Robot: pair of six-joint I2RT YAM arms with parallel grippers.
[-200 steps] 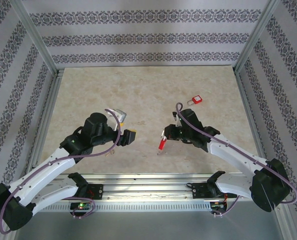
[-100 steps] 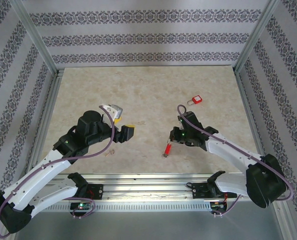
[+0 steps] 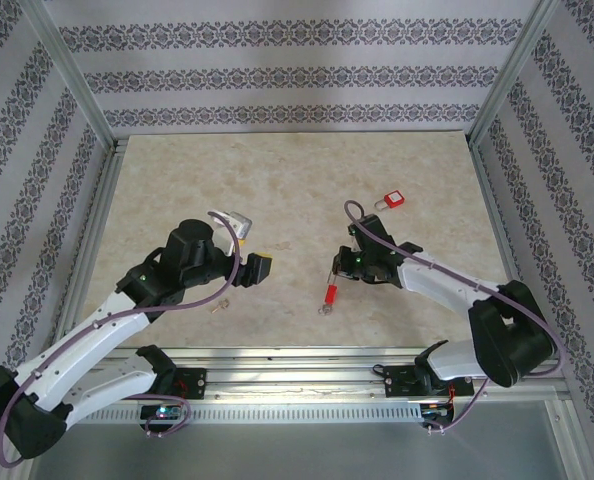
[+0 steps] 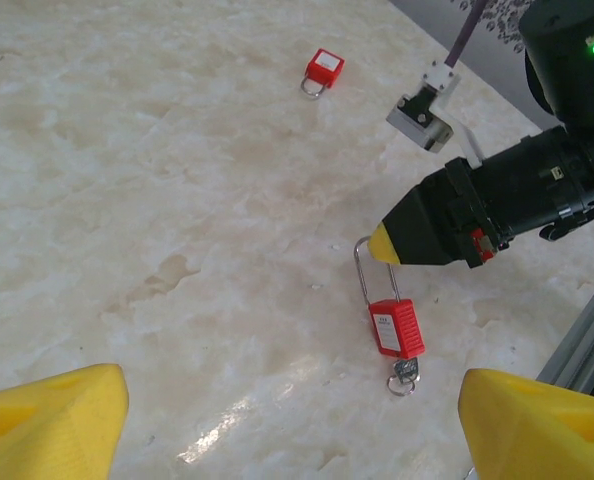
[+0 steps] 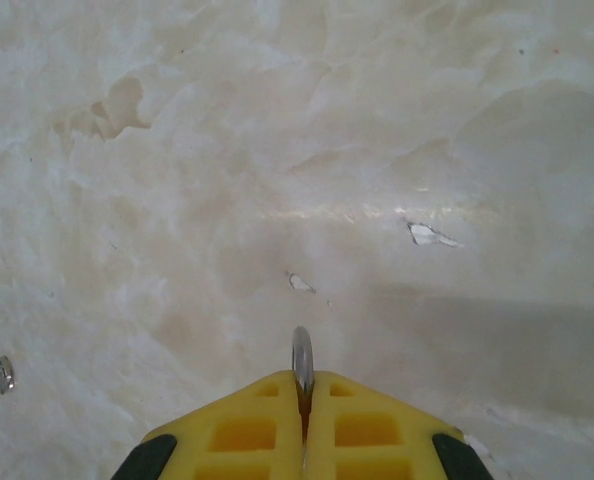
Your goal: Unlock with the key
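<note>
Worktop (image 3: pixel 277 170): pale marbled slab, with both of your arms reaching onto it from the near edge.

Left arm (image 3: pixel 117 315): bent toward the centre. Your left gripper (image 3: pixel 252 256) hangs with its yellow fingers (image 4: pixel 47 420) spread wide and nothing between them. It faces across at the other arm and is well apart from it.

Right arm (image 3: pixel 447 290): stretched left toward mid-worktop. Your right gripper (image 5: pixel 303 405) is pinched fully closed, with the padlock's steel shackle (image 5: pixel 301 362) clamped between the yellow pads.

Red padlock (image 4: pixel 394 327): near the middle of the worktop, just in front of the right gripper's tip. Its body trails from the held shackle toward the near edge. You cannot tell whether the body rests on the surface or sits just above it.

Second red padlock (image 3: pixel 394 201): lies flat farther back on the right, well apart from both grippers.

Key (image 4: pixel 404 372): sits in the bottom of the held padlock, ring end pointing at the near edge, with neither gripper touching it.
</note>
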